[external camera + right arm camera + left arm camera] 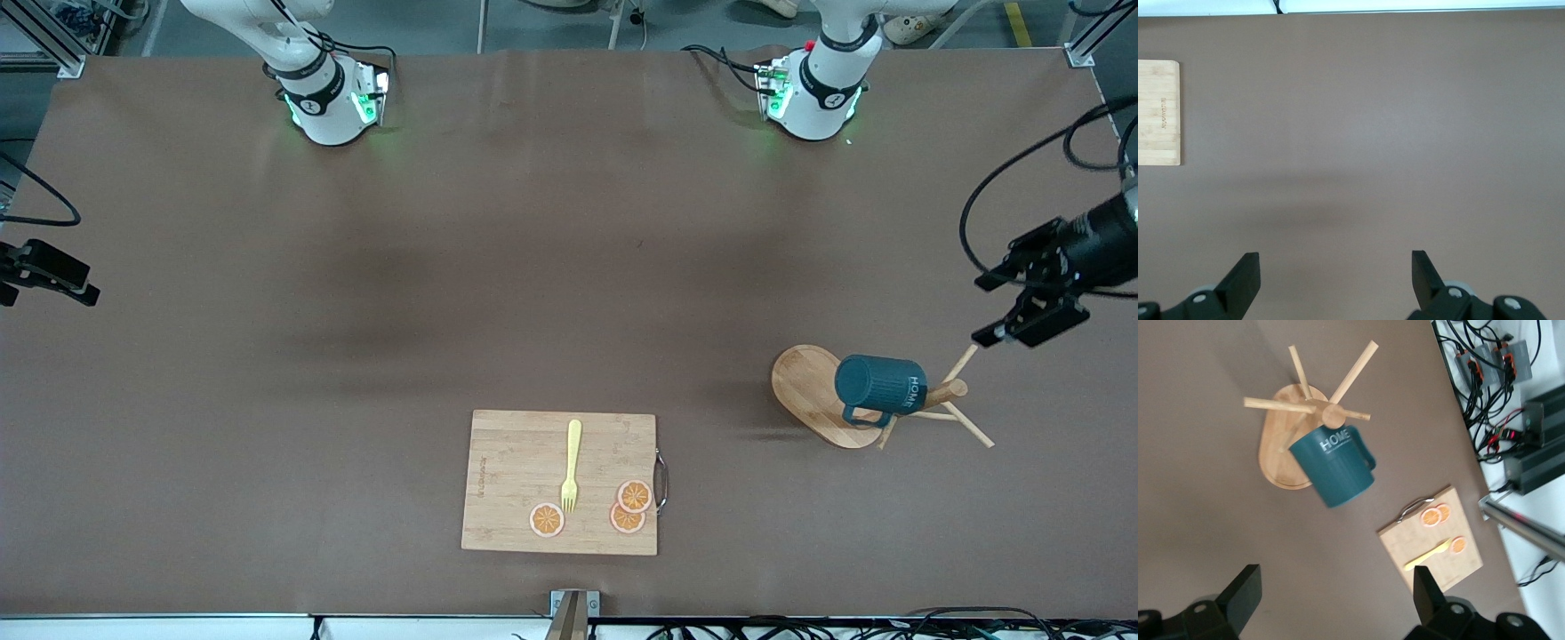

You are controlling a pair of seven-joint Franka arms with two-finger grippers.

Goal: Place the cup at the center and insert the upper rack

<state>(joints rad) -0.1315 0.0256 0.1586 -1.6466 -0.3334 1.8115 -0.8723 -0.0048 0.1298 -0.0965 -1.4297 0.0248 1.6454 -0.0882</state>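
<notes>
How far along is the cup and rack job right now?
Done: the cup hangs on the upper rack at the left arm's end of the table. In hand: nothing; the left pincer is open above the rack, and the right pincer waits open at its own end. Left: nothing obvious from these views.

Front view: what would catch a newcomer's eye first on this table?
The teal cup hanging on a peg of the wooden mug tree, toward the left arm's end of the table, with the left hand open in the air beside the tree. Next, the bamboo cutting board, nearer the front camera, carrying a yellow fork and orange slices.
</notes>
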